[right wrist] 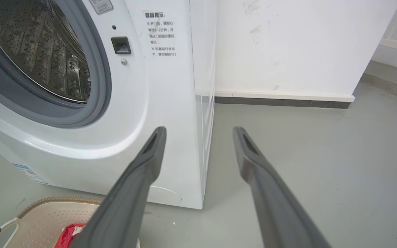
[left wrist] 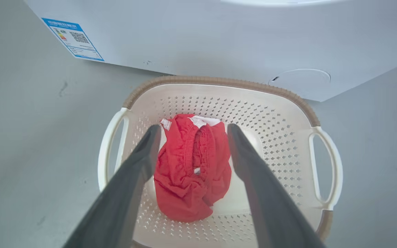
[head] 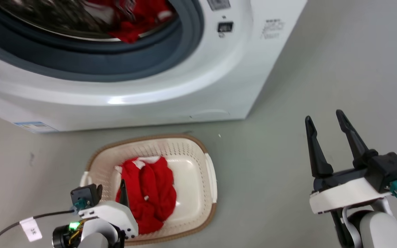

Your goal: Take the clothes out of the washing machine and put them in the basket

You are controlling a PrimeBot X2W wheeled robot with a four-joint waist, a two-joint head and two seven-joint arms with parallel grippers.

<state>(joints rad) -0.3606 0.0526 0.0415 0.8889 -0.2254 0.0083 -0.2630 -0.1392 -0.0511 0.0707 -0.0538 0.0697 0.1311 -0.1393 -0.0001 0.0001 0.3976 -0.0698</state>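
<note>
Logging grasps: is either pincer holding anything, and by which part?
Nothing is held. The left pincer is open over the red garment in the basket; the right pincer is open, empty.

Floor [head: 339,62]: smooth grey, with a few dark scuffs
Wall [right wrist: 288,44]: white, faintly smudged
Skirting [right wrist: 281,102]: dark strip at the wall's foot

We saw a bright red garment [head: 150,193] with white trim in the cream basket [head: 184,150], its walls dotted with holes under a brown rim. At twelve o'clock from it stood the white washing machine [head: 219,69], its door ring [head: 115,65] grey, its steel drum [right wrist: 47,51] shiny and perforated, with more red cloth [head: 133,20] inside. Its blue-edged label [left wrist: 72,39] sat at ten o'clock of the basket.
</note>
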